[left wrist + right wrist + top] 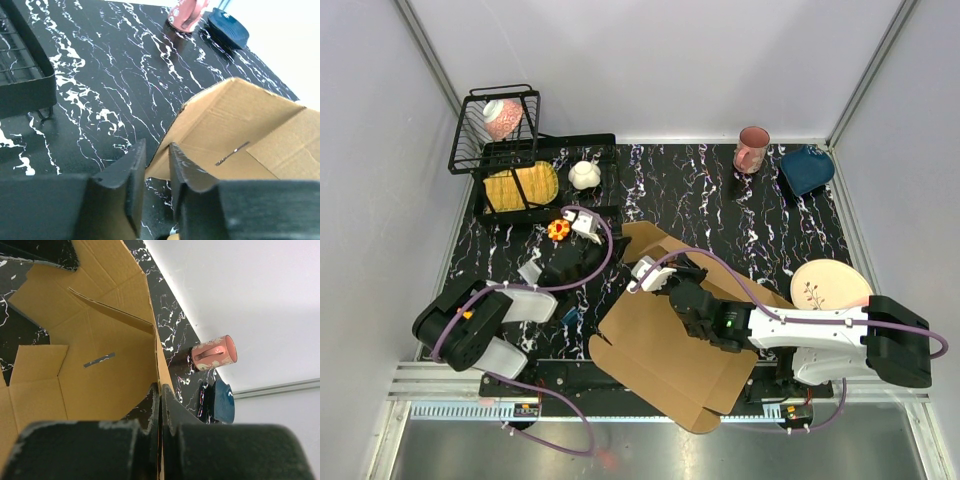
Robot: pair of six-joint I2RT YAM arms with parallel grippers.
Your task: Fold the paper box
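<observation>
Brown paper box: right tool pinches its raised wall, pink mug beyond. Black rack sits left of the left tool, which is narrowly parted at a flap edge.

Bare table across the far middle gives us passage — between the dish rack at left and the mug and blue dish at right. Nearer, the paper box and a plate block us.
</observation>
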